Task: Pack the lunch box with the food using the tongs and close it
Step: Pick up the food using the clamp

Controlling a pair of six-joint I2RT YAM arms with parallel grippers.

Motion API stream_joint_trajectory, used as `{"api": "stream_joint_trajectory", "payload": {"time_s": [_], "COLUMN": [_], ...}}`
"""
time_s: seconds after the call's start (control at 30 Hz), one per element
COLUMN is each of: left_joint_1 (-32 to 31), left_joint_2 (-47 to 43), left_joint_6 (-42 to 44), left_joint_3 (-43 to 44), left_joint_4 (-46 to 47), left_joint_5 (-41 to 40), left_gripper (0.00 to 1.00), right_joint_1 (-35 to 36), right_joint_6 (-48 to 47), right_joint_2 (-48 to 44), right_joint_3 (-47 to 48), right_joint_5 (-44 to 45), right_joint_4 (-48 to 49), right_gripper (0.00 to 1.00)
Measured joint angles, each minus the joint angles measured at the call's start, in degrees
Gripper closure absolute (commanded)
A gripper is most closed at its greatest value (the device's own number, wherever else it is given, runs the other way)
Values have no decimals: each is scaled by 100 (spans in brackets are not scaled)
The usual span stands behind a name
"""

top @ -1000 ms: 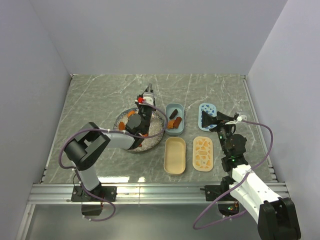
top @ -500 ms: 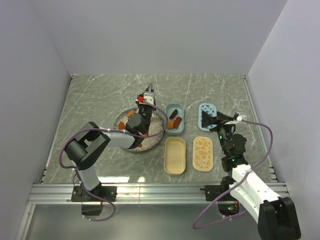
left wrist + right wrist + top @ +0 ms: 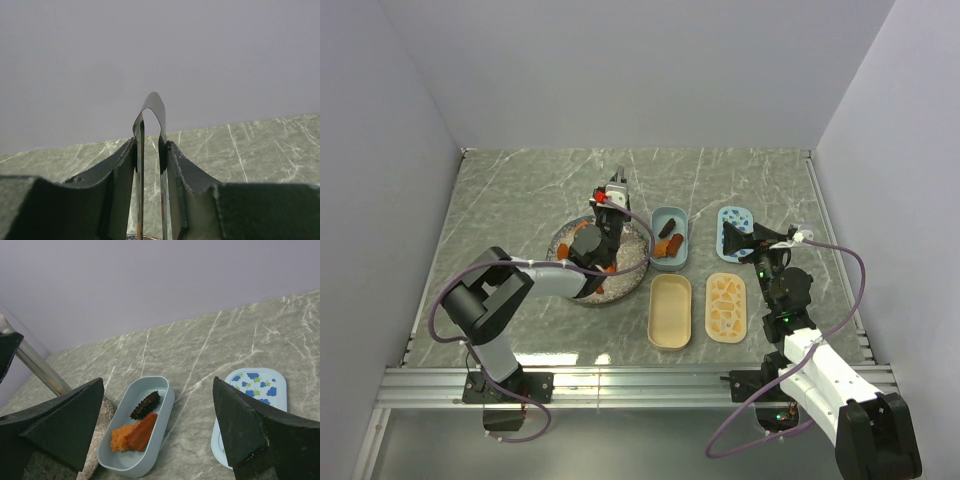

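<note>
My left gripper [image 3: 610, 205] hangs over the far side of the speckled plate [image 3: 638, 272], shut on the metal tongs [image 3: 618, 180]. In the left wrist view the tongs' loop [image 3: 152, 95] sticks up past the left gripper [image 3: 150, 145], and their tips are hidden. Orange and reddish food [image 3: 609, 267] lies on the plate. The light blue lunch box tub [image 3: 669, 238] holds a dark spiky piece [image 3: 146, 405], a red piece [image 3: 142, 429] and an orange lump [image 3: 119, 438]. Its flowered blue lid [image 3: 734, 230] lies to the right. My right gripper [image 3: 745, 240] is open and empty, with the right gripper [image 3: 157, 390] above the blue lid.
A cream tub [image 3: 670, 311] and a cream lid with an orange pattern [image 3: 726, 305] lie in front of the blue pair. The plate's edge [image 3: 97, 440] touches the blue tub's left side. Aluminium rails [image 3: 835, 250] border the table on the right and near sides.
The left arm's elbow has drifted slightly left and down, while the tongs have stayed over the plate. The right arm has not moved.
</note>
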Motion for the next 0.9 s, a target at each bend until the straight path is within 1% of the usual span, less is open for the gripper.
{"api": "stream_joint_trajectory", "payload": {"time_s": [0.4,0.63,0.73,0.77,0.9], "left_joint_1": [26,42,42,42,42], "left_joint_2": [0,219,284,293,291], "left_joint_6": [44,118,164,170,168], "left_joint_3": [0,22,17,7,-59], "left_joint_4": [-46,140,249,282,374], "left_joint_5": [2,177,258,284,361], "left_gripper": [65,65,70,74,84], "right_joint_1": [0,0,0,0,0], "right_joint_6": [0,0,0,0,0], "right_joint_2": [2,7,13,20,52], "right_joint_3": [0,0,0,0,0], "right_joint_5": [-9,-11,-11,-11,-11], "right_joint_4": [0,2,2,2,2], "right_gripper": [4,4,4,4,4]}}
